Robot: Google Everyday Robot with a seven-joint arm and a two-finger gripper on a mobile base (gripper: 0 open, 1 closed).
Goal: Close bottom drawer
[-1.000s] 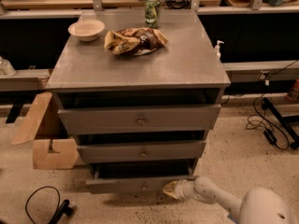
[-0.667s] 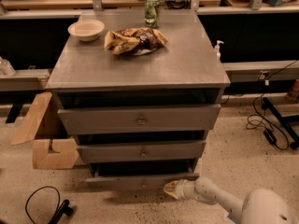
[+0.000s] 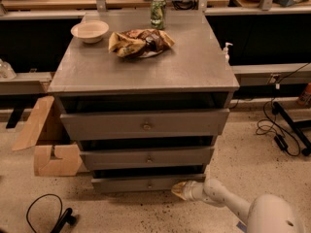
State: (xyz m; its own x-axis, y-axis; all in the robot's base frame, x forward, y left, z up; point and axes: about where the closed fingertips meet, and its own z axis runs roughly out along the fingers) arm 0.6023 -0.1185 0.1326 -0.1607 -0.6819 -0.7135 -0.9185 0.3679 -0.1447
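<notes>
The bench [image 3: 146, 76] is a grey cabinet with three drawers in its front. The bottom drawer [image 3: 126, 184] is the lowest and slimmest of them, just above the floor, with a small round knob [image 3: 149, 184] at its middle. A dark gap shows above its front, so it is not quite flush with the bench.

The gripper [image 3: 181, 190] is low down at the bench's front right corner, pointing left, with its tip at the right end of the bottom drawer's front; contact cannot be made out. The jaws show as one tapering yellowish tip with no gap between them, closed on nothing. The white arm [image 3: 226, 202] runs from there away from the bench, down and to the right.

On the bench top stand a bowl [image 3: 90, 31] at the back left, a can [image 3: 158, 12] at the back centre and a crumpled snack bag [image 3: 140, 42] between them. A cardboard box [image 3: 51, 152] lies on the floor left of the bench.
</notes>
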